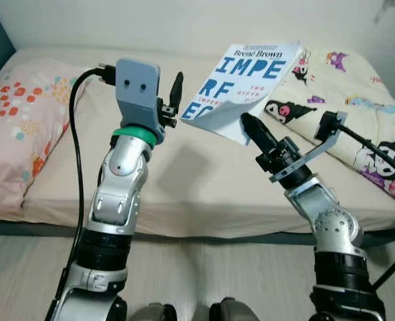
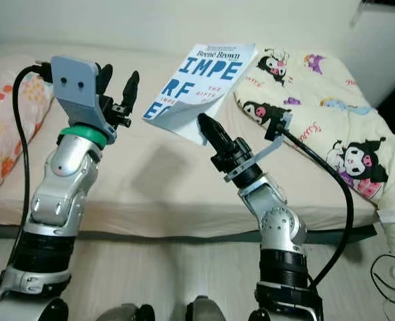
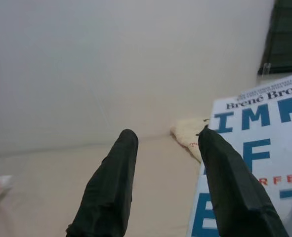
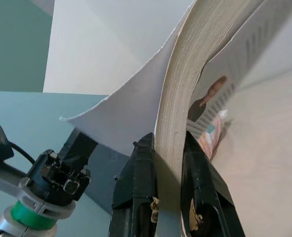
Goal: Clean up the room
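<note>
A white paperback book (image 1: 247,83) with big blue letters on its cover is held up above the bed, tilted, cover facing me. My right gripper (image 1: 248,124) is shut on its lower edge; in the right wrist view the page block (image 4: 185,89) sits clamped between the two fingers (image 4: 136,187), and the front cover curls away. My left gripper (image 1: 172,93) is raised just left of the book, open and holding nothing; its fingers (image 3: 111,182) point toward the wall with the book's cover (image 3: 254,163) beside them.
The bed (image 1: 184,174) with a beige sheet lies in front of me. A pink floral pillow (image 1: 20,127) lies at its left end, and a cream cartoon-print blanket (image 1: 357,114) covers the right end. Pale wood floor (image 1: 184,267) runs below the bed edge.
</note>
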`<state>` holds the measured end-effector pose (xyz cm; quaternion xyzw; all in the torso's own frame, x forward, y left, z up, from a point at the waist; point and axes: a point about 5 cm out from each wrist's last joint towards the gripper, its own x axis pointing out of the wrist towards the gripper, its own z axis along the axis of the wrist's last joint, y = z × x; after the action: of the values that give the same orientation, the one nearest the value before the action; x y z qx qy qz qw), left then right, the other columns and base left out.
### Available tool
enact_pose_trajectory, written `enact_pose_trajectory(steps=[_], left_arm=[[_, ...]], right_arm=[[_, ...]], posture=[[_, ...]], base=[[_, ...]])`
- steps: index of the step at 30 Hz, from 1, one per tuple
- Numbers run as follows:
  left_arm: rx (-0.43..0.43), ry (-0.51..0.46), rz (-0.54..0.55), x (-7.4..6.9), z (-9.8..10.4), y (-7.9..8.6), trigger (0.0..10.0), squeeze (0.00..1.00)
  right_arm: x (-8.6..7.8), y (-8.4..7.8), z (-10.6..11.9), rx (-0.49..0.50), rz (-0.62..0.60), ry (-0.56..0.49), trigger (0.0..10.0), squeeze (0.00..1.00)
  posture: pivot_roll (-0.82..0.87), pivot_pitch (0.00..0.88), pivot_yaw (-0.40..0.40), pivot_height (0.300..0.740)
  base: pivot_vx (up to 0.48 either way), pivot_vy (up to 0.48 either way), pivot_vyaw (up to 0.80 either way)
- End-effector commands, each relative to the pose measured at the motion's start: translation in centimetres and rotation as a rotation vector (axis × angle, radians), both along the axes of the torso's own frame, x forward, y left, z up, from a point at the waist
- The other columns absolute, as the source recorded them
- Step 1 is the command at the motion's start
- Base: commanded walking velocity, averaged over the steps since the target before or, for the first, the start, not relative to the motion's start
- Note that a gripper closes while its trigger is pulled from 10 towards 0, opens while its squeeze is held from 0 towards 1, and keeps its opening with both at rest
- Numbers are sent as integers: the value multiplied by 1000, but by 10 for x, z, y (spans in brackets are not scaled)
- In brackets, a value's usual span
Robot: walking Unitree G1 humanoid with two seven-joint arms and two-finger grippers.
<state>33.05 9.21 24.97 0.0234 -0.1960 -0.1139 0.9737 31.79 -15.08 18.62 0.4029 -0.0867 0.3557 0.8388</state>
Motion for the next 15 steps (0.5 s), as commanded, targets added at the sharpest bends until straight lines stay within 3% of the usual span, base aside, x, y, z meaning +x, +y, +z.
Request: enact_pose_trajectory(steps=[1, 15], left_arm=[[2, 15, 6, 1, -3, 1, 10000, 0], [2, 16, 11, 1, -2, 3, 10000, 0]], right_arm=[[-1, -1, 5, 13, -1, -35, 10000, 0], [-1, 1, 4, 16, -1, -31, 10000, 0]], posture=[[-37, 0, 6, 715], [-35, 0, 9, 715]], base=[[0, 322, 0], [0, 346, 0]])
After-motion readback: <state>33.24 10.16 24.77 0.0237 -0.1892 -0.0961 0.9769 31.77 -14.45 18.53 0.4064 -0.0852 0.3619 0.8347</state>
